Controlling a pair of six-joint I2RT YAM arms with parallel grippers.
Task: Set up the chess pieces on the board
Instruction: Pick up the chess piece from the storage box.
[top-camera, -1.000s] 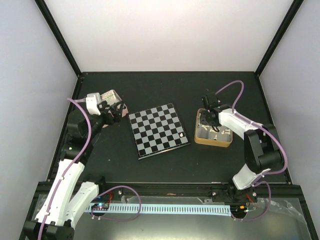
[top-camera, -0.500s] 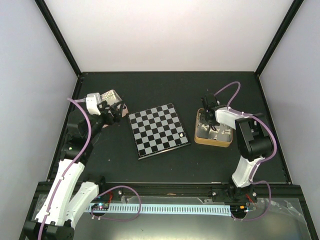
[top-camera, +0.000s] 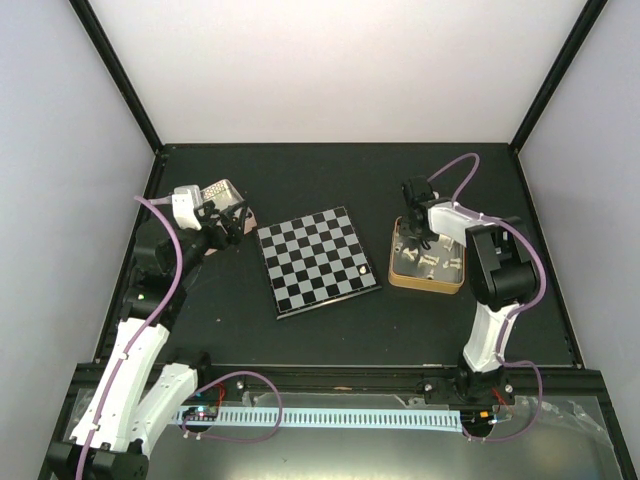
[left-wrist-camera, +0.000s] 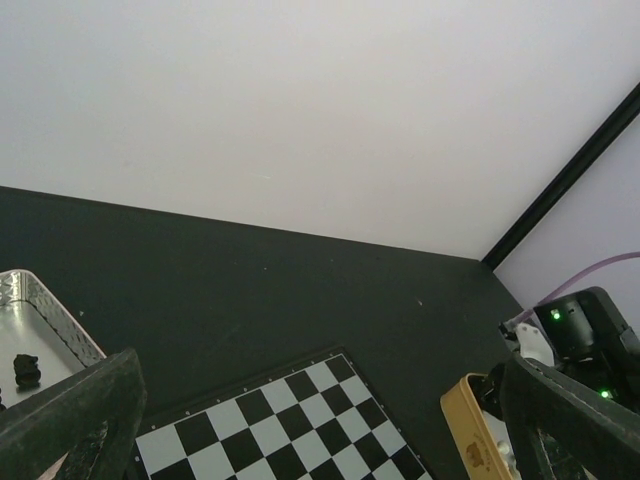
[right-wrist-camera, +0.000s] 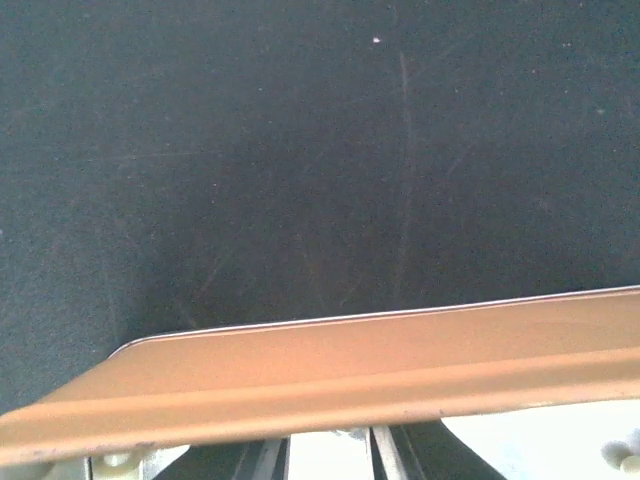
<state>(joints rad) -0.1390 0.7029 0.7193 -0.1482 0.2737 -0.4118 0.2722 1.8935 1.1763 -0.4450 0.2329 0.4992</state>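
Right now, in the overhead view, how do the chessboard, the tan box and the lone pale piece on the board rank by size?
Largest: chessboard
Next: tan box
Smallest: cream chess piece, a mere speck

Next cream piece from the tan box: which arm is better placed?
Right. The right gripper hangs over the far-left corner of the tan box, near the cream pieces inside; whether it already grips one is unclear. The left gripper, open, sits across the board, by the tray holding a black piece.
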